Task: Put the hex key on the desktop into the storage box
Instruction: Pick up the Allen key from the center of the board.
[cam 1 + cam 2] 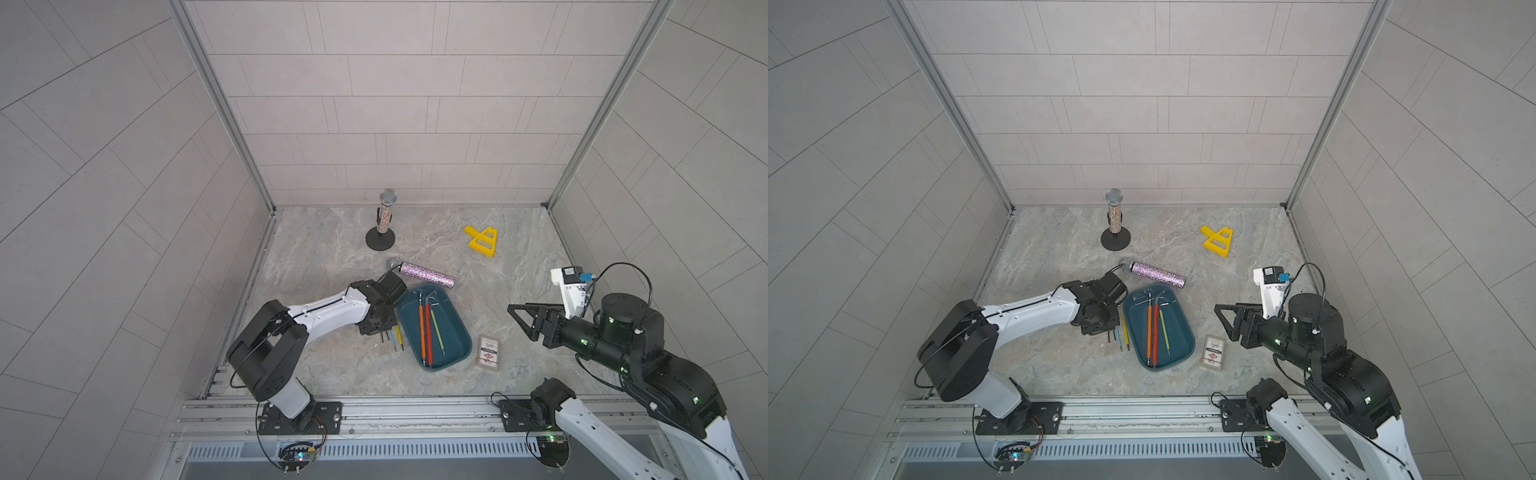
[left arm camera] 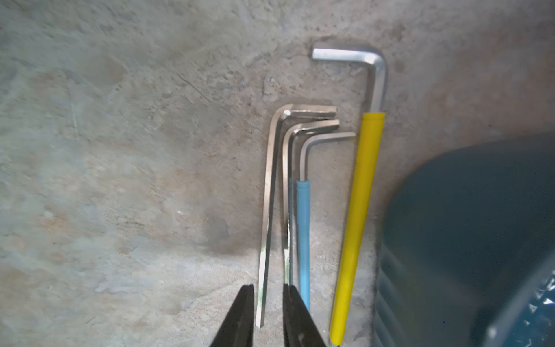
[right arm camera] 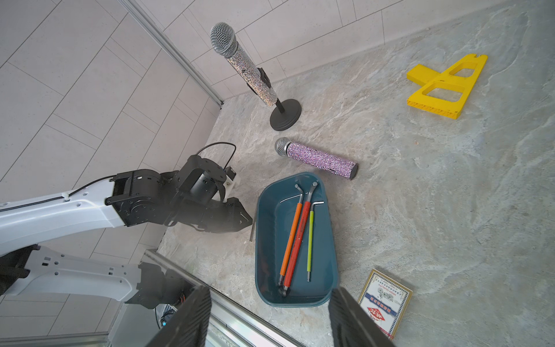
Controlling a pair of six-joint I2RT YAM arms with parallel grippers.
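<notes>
Several hex keys lie side by side on the desktop [image 1: 332,257] just left of the storage box [image 1: 453,328]: two bare steel ones [image 2: 268,195], a blue-sleeved one [image 2: 303,228] and a yellow-sleeved one [image 2: 357,216]. My left gripper [image 2: 268,287] points down at them. Its jaws stand narrowly open astride the outermost bare key, which rests on the desktop with a gap to one finger. In both top views the wrist hides these fingers. Three keys, with orange, red and yellow-green sleeves [image 1: 428,332], lie in the box. My right gripper [image 1: 521,323] hovers open to the right of the box.
A glitter microphone [image 1: 424,274] lies just behind the box. Another microphone stands upright on a round base [image 1: 384,220] at the back. A yellow plastic piece [image 1: 482,240] lies at the back right. A printed card box [image 1: 488,352] lies right of the storage box. Aluminium rails [image 1: 415,405] edge the front.
</notes>
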